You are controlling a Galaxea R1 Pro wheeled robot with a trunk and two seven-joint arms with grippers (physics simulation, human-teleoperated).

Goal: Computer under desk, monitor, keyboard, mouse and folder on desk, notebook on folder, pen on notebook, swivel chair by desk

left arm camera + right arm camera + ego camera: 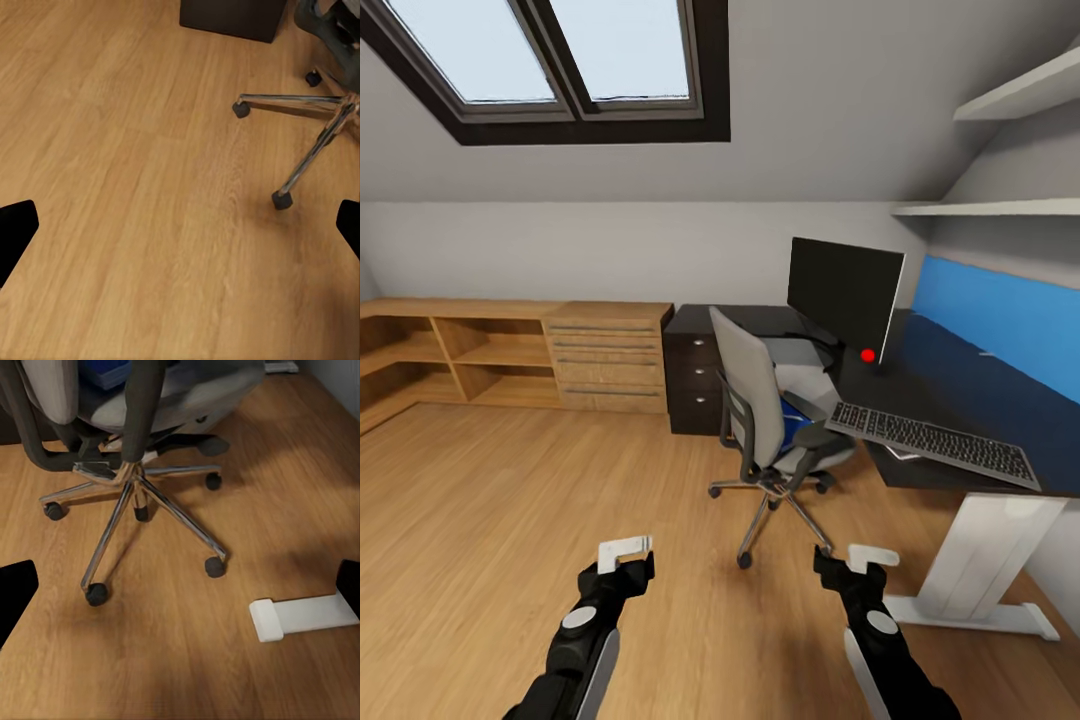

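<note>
Both fingers (pixel 625 548) spread, swivel chair (pixel 775 420) ahead, folder (pixel 792 428) seemingly aboard

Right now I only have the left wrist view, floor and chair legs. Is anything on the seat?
Observer: Yes, a blue folder lies on the chair seat.
Operator: Is the keyboard on the desk?
Observer: Yes, the keyboard lies at the desk front edge, in front of the monitor.
Operator: And the right pincer?
Observer: The right pincer is open and empty, aimed at the floor near the desk's white foot.
</note>
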